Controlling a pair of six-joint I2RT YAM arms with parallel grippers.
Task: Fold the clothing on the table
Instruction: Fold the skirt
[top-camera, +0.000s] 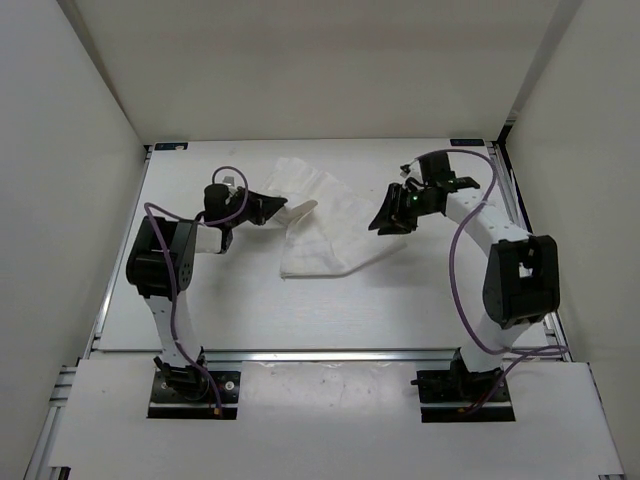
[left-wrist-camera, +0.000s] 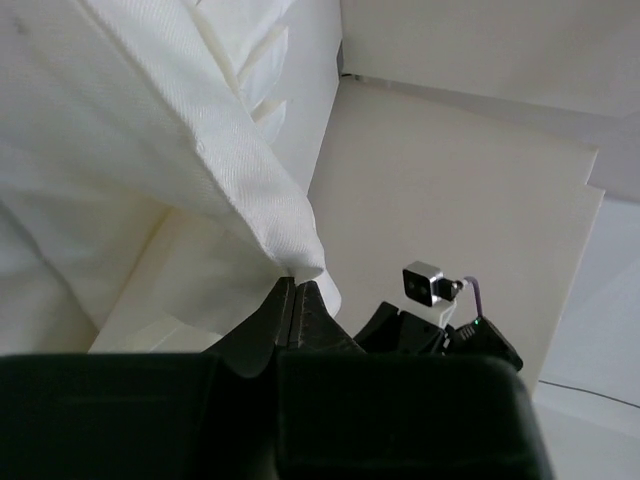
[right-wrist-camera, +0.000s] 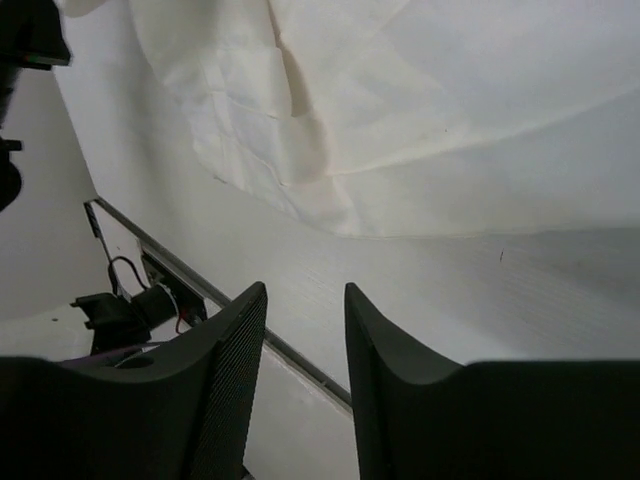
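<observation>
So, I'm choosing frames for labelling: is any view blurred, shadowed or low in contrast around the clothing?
Top external: evenly lit and sharp, but the clothing barely stands out from the white table. Left wrist: weave crisp beside the left gripper, itself a near-black mass. Right wrist: the right gripper is dark too, and grey shade lies across the table.

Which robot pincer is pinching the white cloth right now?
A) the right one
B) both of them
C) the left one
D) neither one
C: the left pincer is shut on an edge of the clothing, while the right pincer stands open and grips nothing.
</observation>
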